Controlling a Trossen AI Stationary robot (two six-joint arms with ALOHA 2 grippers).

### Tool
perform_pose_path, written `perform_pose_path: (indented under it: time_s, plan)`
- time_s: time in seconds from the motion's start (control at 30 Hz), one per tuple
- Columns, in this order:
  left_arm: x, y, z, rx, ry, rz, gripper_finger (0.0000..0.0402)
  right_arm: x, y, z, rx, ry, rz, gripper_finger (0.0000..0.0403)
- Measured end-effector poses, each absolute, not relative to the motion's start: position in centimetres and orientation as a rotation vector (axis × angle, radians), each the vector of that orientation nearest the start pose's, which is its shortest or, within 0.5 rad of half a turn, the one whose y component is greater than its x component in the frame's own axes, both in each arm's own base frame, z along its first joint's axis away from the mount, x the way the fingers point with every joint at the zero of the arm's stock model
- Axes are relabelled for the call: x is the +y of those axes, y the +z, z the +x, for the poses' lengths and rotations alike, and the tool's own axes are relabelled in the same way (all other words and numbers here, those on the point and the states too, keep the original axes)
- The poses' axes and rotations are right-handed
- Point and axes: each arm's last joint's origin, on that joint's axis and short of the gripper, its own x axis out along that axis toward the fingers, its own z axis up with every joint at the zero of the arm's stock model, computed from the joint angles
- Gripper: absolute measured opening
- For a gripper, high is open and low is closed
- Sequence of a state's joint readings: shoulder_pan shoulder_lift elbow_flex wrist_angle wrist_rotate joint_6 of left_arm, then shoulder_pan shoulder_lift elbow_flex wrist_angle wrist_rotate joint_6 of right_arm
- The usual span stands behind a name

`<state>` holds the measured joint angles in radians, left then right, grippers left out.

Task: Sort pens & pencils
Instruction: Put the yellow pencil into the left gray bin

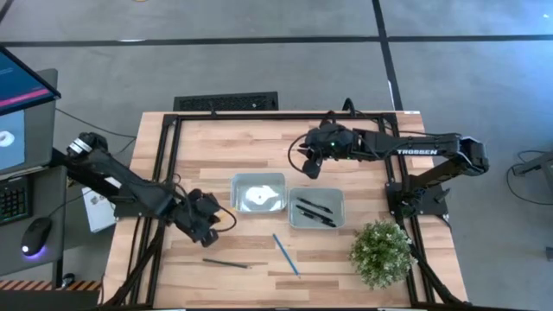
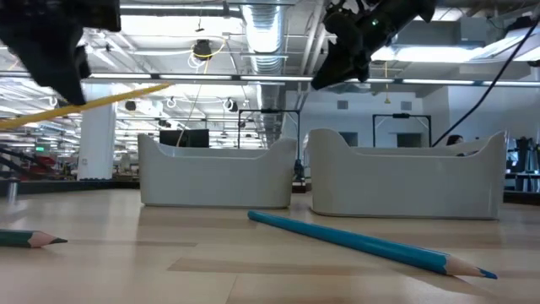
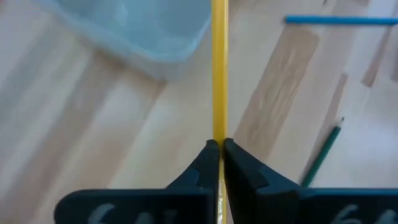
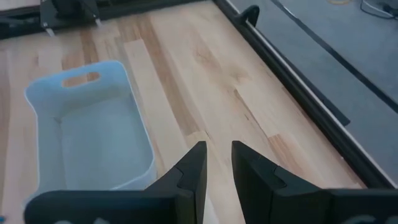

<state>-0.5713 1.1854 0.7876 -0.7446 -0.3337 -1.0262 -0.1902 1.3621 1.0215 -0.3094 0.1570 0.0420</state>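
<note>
My left gripper (image 1: pixel 206 221) hangs over the table's near-left part, shut on the yellow pencil (image 3: pixel 219 74), short of the left pale bin (image 1: pixel 259 192). The blue pencil (image 1: pixel 285 253) and the dark grey-green pencil (image 1: pixel 226 263) lie flat on the wood near the near edge. Three black pens (image 1: pixel 314 212) lie inside the right pale bin (image 1: pixel 317 207). My right gripper (image 1: pixel 311 164) hovers above the table beyond the bins, its fingers a narrow gap apart (image 4: pixel 217 163) and holding nothing. My left gripper pinches the yellow pencil's shaft (image 3: pixel 219 134) between its two fingers, with the pencil running out forward past the fingertips. The pencil is lifted clear of the table and sits nearly level, slightly slanted, in the low view (image 2: pixel 93 103).
The two bins (image 2: pixel 218 173) (image 2: pixel 409 173) stand side by side at the table's middle. A potted plant (image 1: pixel 380 250) stands at the near-right corner. Black frame rails (image 1: pixel 164 164) run along the table's sides. Bare wood shows between the bins and the far edge.
</note>
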Motion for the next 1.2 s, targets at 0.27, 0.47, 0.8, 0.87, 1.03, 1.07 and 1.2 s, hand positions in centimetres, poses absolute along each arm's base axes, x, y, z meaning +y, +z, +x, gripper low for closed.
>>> perform_pose_path:
  time_s: [0.27,0.47,0.8,0.87,1.03,1.07,1.2]
  plan:
    - [-7.1,23.8,19.4,0.877,0.317,-0.250,0.0001,-6.0,28.3,28.8,0.630,-0.349,0.051,0.0095]
    - [-4.1,24.6,21.7,0.792,0.230,-0.163,0.0001,-6.0,28.3,28.8,0.631,-0.349,0.052,0.0095]
    - [-0.6,25.1,22.7,0.735,0.214,-0.213,0.0000,-6.0,28.3,28.8,0.634,-0.349,0.052,0.0095]
    - [0.0,25.2,23.1,0.703,0.224,-0.261,0.0000,-6.0,28.3,28.8,0.634,-0.349,0.052,0.0095]
    - [0.8,25.6,23.9,0.646,0.152,-0.328,0.0000,-6.0,28.3,28.8,0.634,-0.349,0.052,0.0095]
    - [0.9,25.4,23.8,0.662,0.149,-0.327,0.0000,-6.0,28.3,28.8,0.634,-0.349,0.052,0.0095]
    - [1.1,24.4,24.2,0.720,0.161,-0.321,0.0000,-6.0,28.2,28.7,0.643,-0.349,0.053,0.0095]
